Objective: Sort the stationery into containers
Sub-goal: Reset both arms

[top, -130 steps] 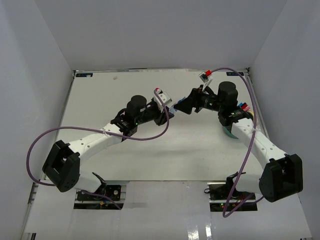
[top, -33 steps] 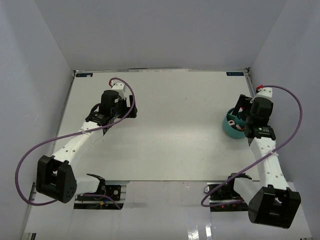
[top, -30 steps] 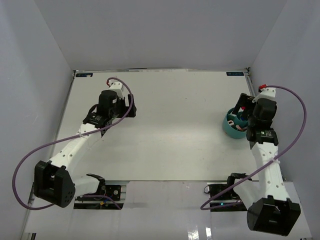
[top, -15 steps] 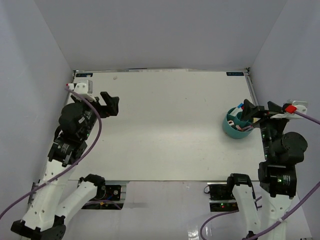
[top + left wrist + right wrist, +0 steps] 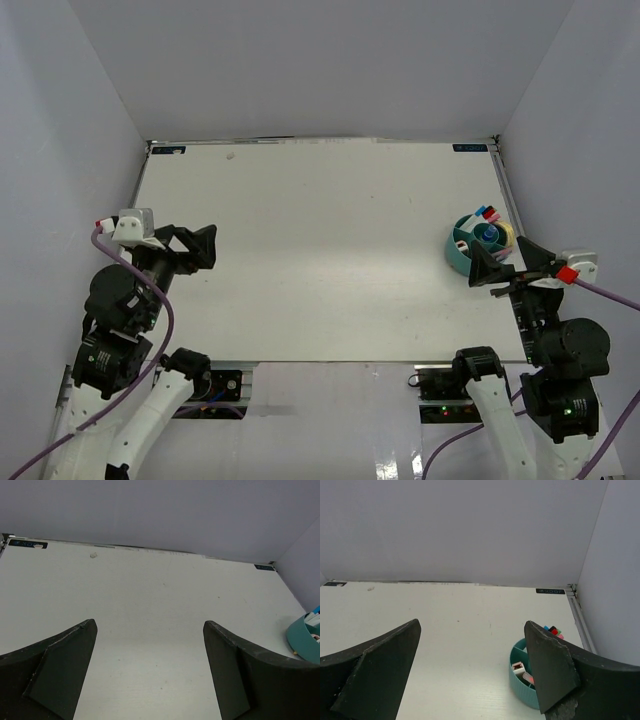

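Across the top external view, the left pincer is hanging over the left side of the bench, jaws spread wide and gripping nothing. The right pincer is hovering at the right side, likewise gaping and empty, just on the near side of the teal organiser bowl. That bowl is sitting close to the bench's right edge. A blue-capped bottle is standing near its middle, pen caps are showing at its far side, and a yellowish tape ring is lying to the right of the bottle.

Left wrist view: the jaws are standing far apart with only bare bench between them. The bowl's rim is showing at the right edge.

Right wrist view: the jaws are again standing wide with nothing between them. The bowl is sitting partly hidden behind the right-hand jaw, with coloured pen caps poking up at its far rim. A small item in a near compartment is too small to identify.
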